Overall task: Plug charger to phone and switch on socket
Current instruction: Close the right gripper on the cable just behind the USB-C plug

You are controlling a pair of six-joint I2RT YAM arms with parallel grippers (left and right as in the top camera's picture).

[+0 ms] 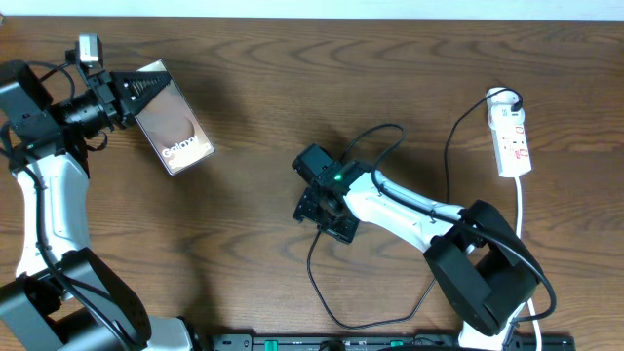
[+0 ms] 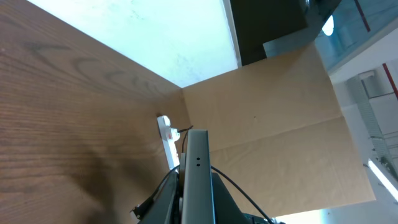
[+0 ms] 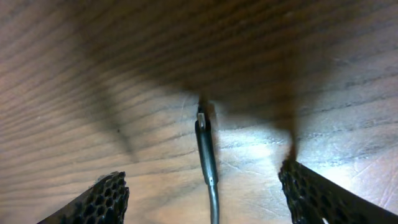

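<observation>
Your left claw [image 1: 134, 94] pinches the phone [image 1: 175, 122] at its edge; your right claw [image 3: 210, 196] hangs spread over the charger [image 3: 206, 142] tip lying on the surface [image 1: 253, 88].

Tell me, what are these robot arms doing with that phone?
The left gripper is holding the phone by one corner, over on the left side of the table. The right gripper is open and hangs low over the charger plug, which lies flat on the wood between its fingers and is not picked up yet. The white power strip sits over on the right. So the charger is not in the phone yet.
</observation>
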